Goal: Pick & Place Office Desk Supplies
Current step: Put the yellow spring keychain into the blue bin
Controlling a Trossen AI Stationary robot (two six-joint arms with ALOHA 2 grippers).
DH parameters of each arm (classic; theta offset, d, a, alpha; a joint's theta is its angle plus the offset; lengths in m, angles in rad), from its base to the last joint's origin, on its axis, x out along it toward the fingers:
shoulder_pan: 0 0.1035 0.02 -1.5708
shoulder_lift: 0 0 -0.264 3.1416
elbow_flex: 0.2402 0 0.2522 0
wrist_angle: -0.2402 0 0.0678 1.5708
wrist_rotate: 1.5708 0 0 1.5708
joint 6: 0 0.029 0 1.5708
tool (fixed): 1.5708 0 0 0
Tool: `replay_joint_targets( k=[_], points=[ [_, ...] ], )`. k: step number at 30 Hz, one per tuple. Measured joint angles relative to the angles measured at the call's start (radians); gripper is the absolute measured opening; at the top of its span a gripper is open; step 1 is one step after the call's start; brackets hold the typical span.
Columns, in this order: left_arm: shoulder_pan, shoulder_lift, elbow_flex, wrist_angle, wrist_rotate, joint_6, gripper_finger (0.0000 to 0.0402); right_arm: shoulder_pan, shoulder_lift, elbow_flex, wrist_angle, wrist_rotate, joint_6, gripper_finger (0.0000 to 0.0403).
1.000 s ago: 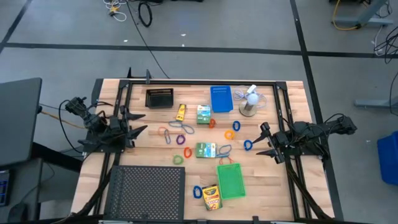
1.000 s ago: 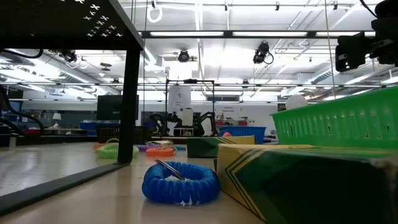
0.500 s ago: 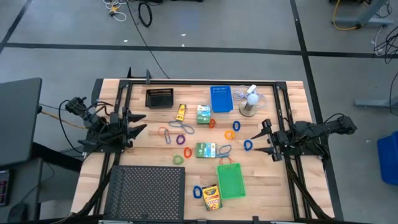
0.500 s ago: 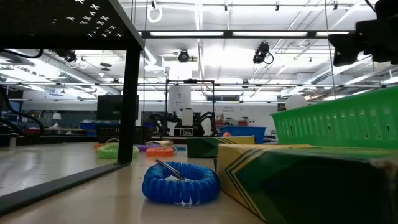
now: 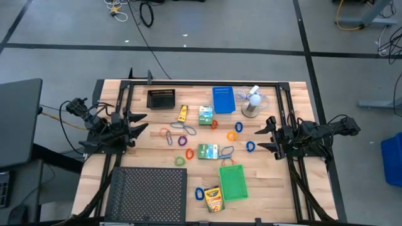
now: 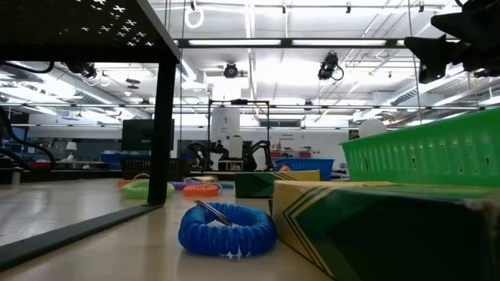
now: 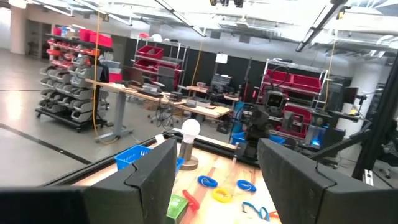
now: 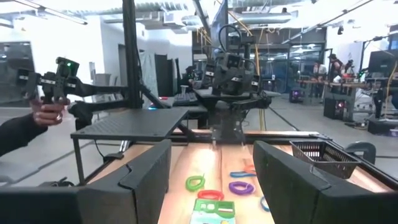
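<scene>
Spread over the middle of the table are several coloured rubber-band loops [image 5: 183, 129], two green-white boxes [image 5: 205, 115] [image 5: 207, 151] and a yellow tube [image 5: 183, 113]. A black bin [image 5: 161, 99] and a blue bin [image 5: 223, 100] stand at the far side. A green bin [image 5: 233, 182] and the yellow crayon box [image 5: 213, 198] sit near the front edge. My left gripper [image 5: 141, 123] hovers open at the table's left. My right gripper [image 5: 264, 135] hovers open at the right, beside a blue loop [image 5: 250, 146]. Both wrist views show nothing between the fingers.
A small lamp with a round white bulb stands at the far right. A large black mesh tray [image 5: 149, 194] on legs fills the near left. In the right wrist view a person's hand [image 8: 43, 102] holds a device beyond the table's left side.
My right gripper has swung a little toward the table's far edge and tipped slightly upward, staying open. My left gripper has rolled slightly about its own line without changing place. No object has moved.
</scene>
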Motion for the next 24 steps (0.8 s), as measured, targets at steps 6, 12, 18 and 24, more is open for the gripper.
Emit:
replay_joint_targets(
  k=[6, 12, 18, 24],
  points=[
    [0.0, 0.0, 0.0, 0.0, 0.004, -0.021, 0.0231, 0.0, 0.0, 0.0, -0.001, 0.017, -0.003, 0.0238],
    [0.0, 0.0, 0.001, 0.039, 0.019, 0.041, 0.0231, 0.0, 0.0, 0.0, -0.054, 0.021, 0.002, 0.0238],
    [0.001, 0.027, 0.001, -0.046, 0.088, -0.011, 0.0231, -0.013, 0.069, 0.0, -0.119, 0.063, 0.092, 0.0238],
    [0.07, 0.156, 0.001, -0.095, 0.133, -0.104, 0.0231, -0.05, 0.297, 0.007, 0.01, 0.066, 0.154, 0.0238]
  ],
)
